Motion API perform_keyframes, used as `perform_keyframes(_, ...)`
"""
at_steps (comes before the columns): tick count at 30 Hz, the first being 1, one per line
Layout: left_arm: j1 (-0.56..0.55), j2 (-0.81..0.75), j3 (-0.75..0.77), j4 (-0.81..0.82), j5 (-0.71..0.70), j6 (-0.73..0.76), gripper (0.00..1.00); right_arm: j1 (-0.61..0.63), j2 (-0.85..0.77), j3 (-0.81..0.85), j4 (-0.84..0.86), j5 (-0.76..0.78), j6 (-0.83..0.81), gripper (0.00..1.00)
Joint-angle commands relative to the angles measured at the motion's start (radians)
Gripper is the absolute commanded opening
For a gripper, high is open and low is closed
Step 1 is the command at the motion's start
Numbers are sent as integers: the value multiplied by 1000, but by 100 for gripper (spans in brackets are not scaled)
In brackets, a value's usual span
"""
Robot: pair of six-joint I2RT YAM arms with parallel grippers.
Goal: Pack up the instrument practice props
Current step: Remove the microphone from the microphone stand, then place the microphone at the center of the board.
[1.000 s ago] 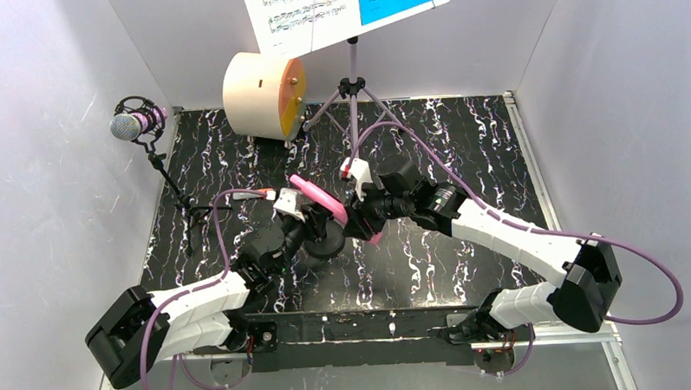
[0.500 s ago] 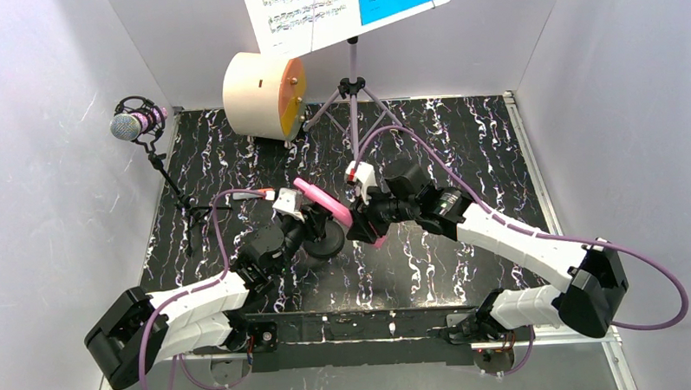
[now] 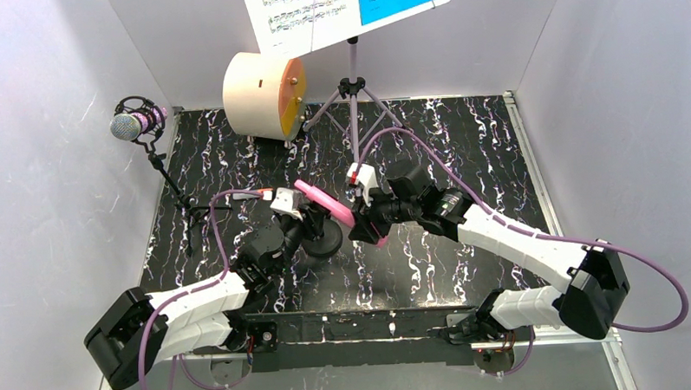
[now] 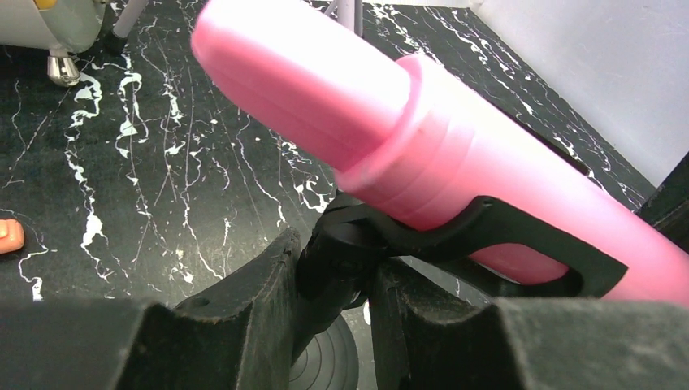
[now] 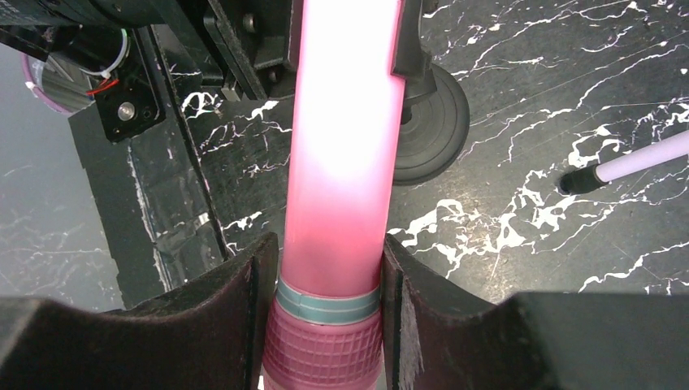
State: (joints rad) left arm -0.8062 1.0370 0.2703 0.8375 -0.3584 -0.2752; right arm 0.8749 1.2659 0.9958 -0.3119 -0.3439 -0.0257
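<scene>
At desk [image 3: 461,139] centre: pink microphone [image 3: 323,203], right fingers [image 5: 227,317] clamping its handle, likely for extraction; left fingers [image 4: 244,309] pinching black clip stand [image 4: 345,256], steadying.

The top view looks down from high above and behind both arm bases, facing the back wall and taking in the whole black marbled desk [image 3: 479,147]. The left wrist view looks down over its own dark fingers [image 4: 244,317], very close to the pink microphone [image 4: 390,154]. The right wrist view looks steeply down past its fingers [image 5: 219,325] along that microphone. All three share it and the black microphone stand [image 5: 431,122].
</scene>
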Motion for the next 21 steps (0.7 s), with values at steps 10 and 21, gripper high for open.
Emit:
perform_keyframes(10, 126, 1, -31, -168, -552, -52, 0, -56, -45, -98, -340, 11, -105, 1)
perform_keyframes(21, 127, -25, -63, -71, -391, 10, 0, -145, -81, -108, -282, 53, -38, 1)
